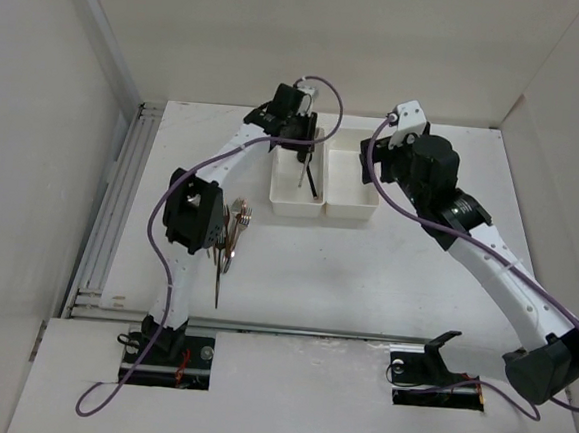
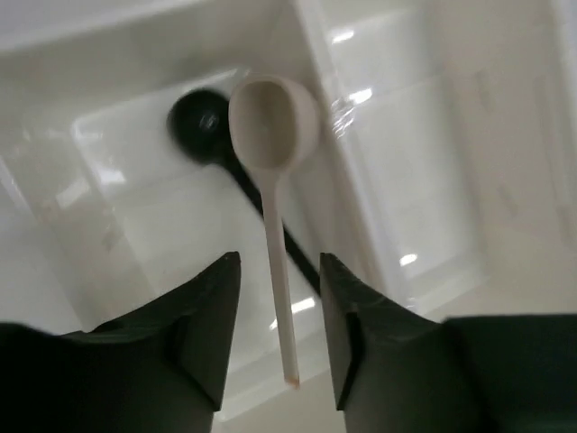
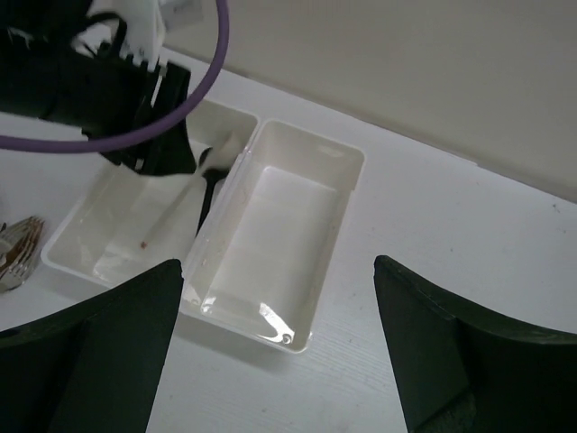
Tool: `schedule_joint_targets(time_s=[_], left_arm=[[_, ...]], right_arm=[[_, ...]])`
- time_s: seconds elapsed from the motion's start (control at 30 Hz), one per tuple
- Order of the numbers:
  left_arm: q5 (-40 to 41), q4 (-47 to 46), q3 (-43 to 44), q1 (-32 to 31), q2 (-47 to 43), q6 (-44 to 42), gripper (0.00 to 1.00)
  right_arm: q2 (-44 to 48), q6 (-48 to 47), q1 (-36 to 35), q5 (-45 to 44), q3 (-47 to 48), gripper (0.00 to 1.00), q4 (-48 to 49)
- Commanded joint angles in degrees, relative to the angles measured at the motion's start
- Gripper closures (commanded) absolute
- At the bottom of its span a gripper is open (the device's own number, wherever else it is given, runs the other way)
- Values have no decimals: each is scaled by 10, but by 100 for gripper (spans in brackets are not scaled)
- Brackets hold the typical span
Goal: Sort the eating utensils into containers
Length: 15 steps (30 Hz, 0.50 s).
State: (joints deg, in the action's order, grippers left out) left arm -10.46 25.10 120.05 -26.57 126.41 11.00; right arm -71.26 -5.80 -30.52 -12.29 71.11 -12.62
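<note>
I see two white plastic bins, shallow and rectangular with rounded corners and glossy floors. They are joined side by side at the far middle of the matte white counter (image 1: 365, 273). The left jaws hang over the left bin (image 1: 295, 209), parted a little. A pale spoon (image 2: 270, 122) runs lengthwise between the dark, smooth fingers (image 2: 212, 334), and I can see a gap on either side of its handle. It has a thin straight handle and a round shallow bowl, which points away from the wrist. I cannot tell whether it already rests on the bin floor.

Beneath it a black spoon (image 2: 200, 122) of the same slim shape lies in that bin, its handle crossing under the pale one at a slant. The right bin (image 1: 352, 186) holds nothing I can see.

The right jaws are spread wide and grip nothing. They hover on the right side of the bins and look down on them.

The rest of the utensils (image 1: 234, 234) lie in a tight bundle on the counter, well short of the bins. I make out copper-brown and silver stems there. The left arm's elbow (image 1: 191, 214) sits just beside the bundle and hides its left edge, and a purple cable (image 1: 153, 236) loops along the arm.
</note>
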Motion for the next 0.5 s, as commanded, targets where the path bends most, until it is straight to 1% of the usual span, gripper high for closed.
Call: schedule_joint_targets(time_s=[0.0,0.03,0.07,0.1,0.13,0.17,0.2,0.27,0.3,0.33,0.4,0.43,0.47], left_arm=[[31,17,-20,13,-45,40,61],[40,17,-35,13,-56,45,56],[40,11,-61,18,-85,46,47],[46,11,-70,18,-102,51,45],[60,11,-79,27,-120,61,45],[68,16,-89,32,-166,67,45],[79,16,-126,46,-193,72,45],[113,37,-159,64,-236,78,45],[123,72,-195,84,-259,78,45],[134,84,-223,98,-271,83,45],[140,89,-293,125,-308,83,45],[140,89,-362,149,-319,83,46],[147,89,-390,157,-327,83,47]], right_arm=[[42,-3,-6,-27,-2,9,4],[42,-3,-6,-27,-7,8,4],[42,-3,-6,-27,-7,8,4],[42,-3,-6,-27,-7,8,4],[42,-3,-6,-21,-7,8,4],[42,-3,-6,-21,-2,8,4],[42,-3,-6,-16,-2,8,4],[36,-3,-6,-10,4,8,-2],[36,-3,-6,-4,4,8,-2],[36,-3,-6,-4,4,8,-2],[31,-3,-6,3,-1,8,5],[25,-3,-6,9,-1,8,5],[25,-3,-6,9,-1,8,5]])
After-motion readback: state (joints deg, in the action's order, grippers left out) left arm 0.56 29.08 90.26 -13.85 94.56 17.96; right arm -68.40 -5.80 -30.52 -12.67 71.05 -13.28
